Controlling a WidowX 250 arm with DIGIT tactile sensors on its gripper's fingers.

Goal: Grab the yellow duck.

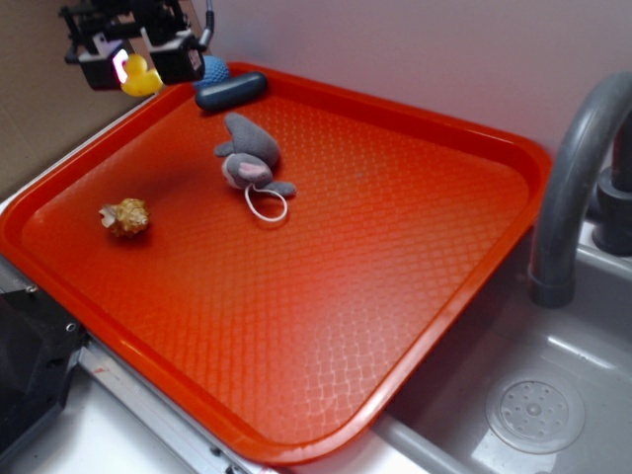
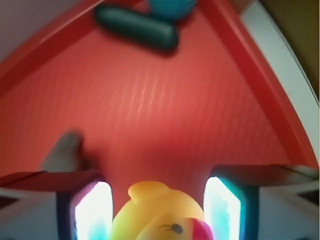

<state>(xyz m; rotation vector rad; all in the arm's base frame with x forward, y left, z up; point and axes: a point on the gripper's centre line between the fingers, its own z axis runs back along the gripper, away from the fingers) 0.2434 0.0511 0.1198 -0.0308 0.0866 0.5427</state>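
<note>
The yellow duck [image 1: 140, 77] hangs between my gripper's [image 1: 138, 65] fingers, lifted clear of the far left corner of the orange tray [image 1: 395, 296]. In the wrist view the duck [image 2: 160, 212] fills the space between the two lit pads [image 2: 92, 212], head down with its eye and red-orange beak showing, and the tray floor [image 2: 150, 115] lies well below. My gripper [image 2: 157, 200] is shut on the duck.
On the tray lie a grey plush toy [image 1: 249, 158] with a white loop [image 1: 267, 204], a tan lumpy object [image 1: 126, 217], a dark blue oblong object [image 1: 230, 91] and a blue ball [image 1: 212, 69]. A grey faucet [image 1: 578, 168] and sink [image 1: 533, 415] stand to the right.
</note>
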